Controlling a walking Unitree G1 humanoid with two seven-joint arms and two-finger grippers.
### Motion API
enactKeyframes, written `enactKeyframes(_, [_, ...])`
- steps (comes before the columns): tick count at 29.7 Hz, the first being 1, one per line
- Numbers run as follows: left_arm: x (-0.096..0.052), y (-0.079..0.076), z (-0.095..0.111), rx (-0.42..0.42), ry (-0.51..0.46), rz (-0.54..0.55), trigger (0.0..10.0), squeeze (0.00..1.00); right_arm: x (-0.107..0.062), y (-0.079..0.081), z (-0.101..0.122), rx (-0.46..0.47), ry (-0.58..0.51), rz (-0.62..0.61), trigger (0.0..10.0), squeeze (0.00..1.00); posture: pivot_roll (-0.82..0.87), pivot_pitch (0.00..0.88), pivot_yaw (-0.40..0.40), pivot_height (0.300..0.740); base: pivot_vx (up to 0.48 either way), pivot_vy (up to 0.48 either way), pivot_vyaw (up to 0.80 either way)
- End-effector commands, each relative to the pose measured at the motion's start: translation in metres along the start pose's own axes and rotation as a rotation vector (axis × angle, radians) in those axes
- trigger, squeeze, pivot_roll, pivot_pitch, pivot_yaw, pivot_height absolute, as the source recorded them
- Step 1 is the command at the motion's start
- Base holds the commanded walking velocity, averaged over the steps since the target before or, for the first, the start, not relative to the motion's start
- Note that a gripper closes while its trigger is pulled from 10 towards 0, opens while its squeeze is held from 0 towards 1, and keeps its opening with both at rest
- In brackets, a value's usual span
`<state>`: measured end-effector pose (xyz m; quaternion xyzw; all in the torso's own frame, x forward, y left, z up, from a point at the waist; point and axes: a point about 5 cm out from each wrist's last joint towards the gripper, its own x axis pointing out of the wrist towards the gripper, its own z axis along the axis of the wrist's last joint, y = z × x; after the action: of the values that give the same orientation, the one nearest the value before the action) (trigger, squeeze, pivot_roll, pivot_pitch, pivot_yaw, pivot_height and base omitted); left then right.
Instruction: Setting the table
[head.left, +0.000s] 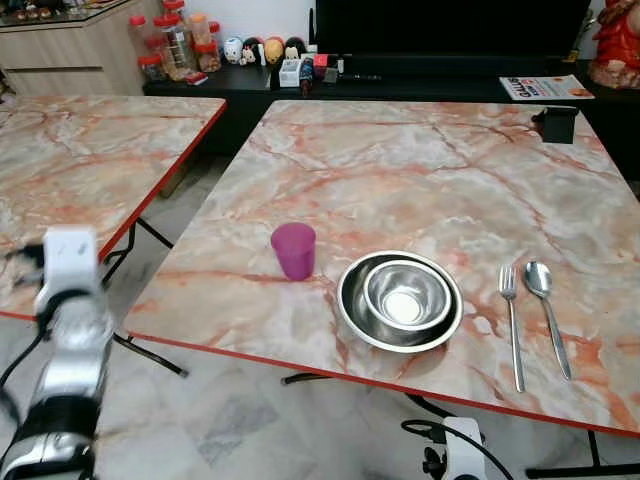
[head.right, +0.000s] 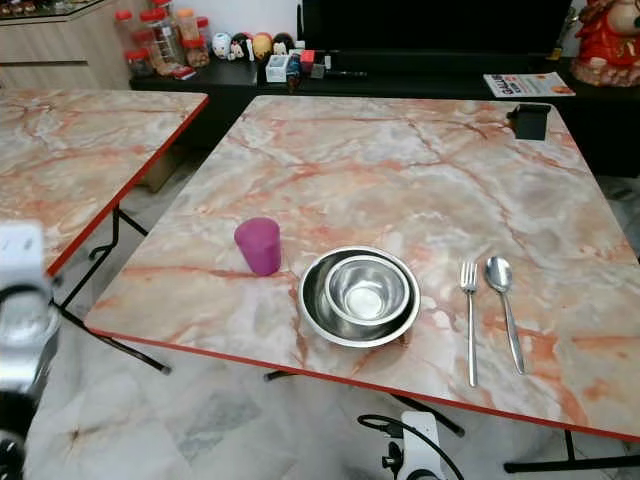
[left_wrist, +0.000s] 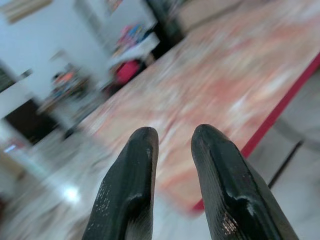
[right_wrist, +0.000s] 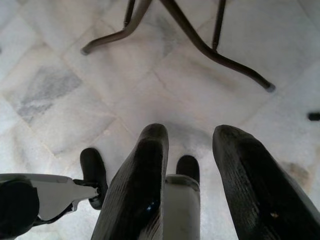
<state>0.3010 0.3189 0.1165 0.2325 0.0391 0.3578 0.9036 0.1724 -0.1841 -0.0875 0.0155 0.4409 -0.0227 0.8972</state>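
On the marble table (head.left: 420, 170), near its front edge, a purple cup (head.left: 293, 250) stands upright. To its right a small steel bowl (head.left: 405, 293) sits nested inside a wider steel bowl (head.left: 350, 305). Further right, a fork (head.left: 511, 325) and a spoon (head.left: 545, 305) lie side by side. My left arm (head.left: 68, 320) is raised at the left, below and beside the table's front left corner. The left gripper (left_wrist: 175, 132) is open and holds nothing, with a marble tabletop beyond it. The right gripper (right_wrist: 192, 131) hangs open over the floor, holding nothing.
A second marble table (head.left: 90, 150) stands to the left, with a gap of tiled floor between the two. A black console (head.left: 400, 75) at the back carries jars and figurines. A small black object (head.left: 556, 122) sits at the table's far right corner. Table legs (right_wrist: 200, 45) cross the floor.
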Motion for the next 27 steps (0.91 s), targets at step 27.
enactKeyframes(27, [-0.188, -0.094, -0.158, 0.035, 0.832, -0.815, 10.0, 0.00, 0.002, 0.001, 0.007, -0.012, -0.007, 0.011, 10.0, 0.00, -0.17, 0.000, 0.060, 0.740, 0.000, 0.000, 0.00])
